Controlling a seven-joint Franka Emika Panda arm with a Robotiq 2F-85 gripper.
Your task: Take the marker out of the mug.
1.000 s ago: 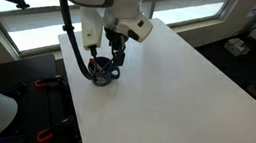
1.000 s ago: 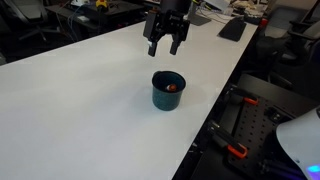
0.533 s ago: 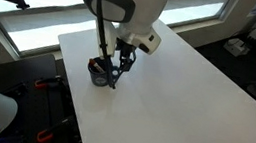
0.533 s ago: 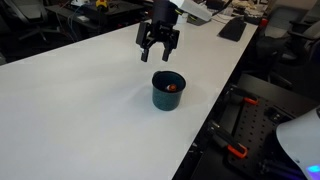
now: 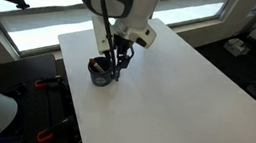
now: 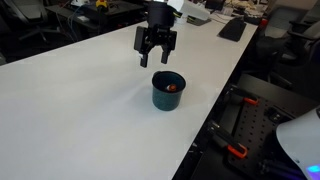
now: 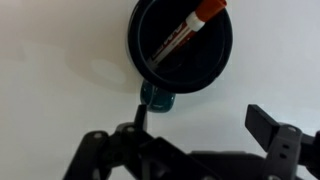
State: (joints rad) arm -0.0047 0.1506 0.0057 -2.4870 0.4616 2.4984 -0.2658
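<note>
Since a second ago the arm (image 5: 117,4) has swung over and come lower. The jaws now hang closer to the mug (image 6: 168,93) than they did, while the mug and its contents sit where they were. Jaws: spread wide, nothing between them, above the rim and not yet inside it. In the wrist view they frame the bottom of the picture and the mug (image 7: 150,45) lies ahead toward the top, so they look offset to one side of the mouth rather than centred on it. Judgement: the wide spread is there to straddle the thin stick, and the height keeps the tips clear of the rim until they are lined up. The marker (image 7: 184,35) is inside the mug and leans on a slant. Its lower end is down on the floor of the cup and its reddish-orange end is propped against the far rim. That tip shows as a small red spot in an exterior view (image 6: 171,87). The lean leaves the upper end standing free of the wall on one side, probably the easiest place to pinch. Barrel pale, slender, glossy; the cap end is reddish-orange. The mug is dark and shiny with a blue-green cast outside. Its loop handle (image 7: 158,99) points back toward the jaws. It stands upright near the edge of the white worktop (image 6: 80,100).
</note>
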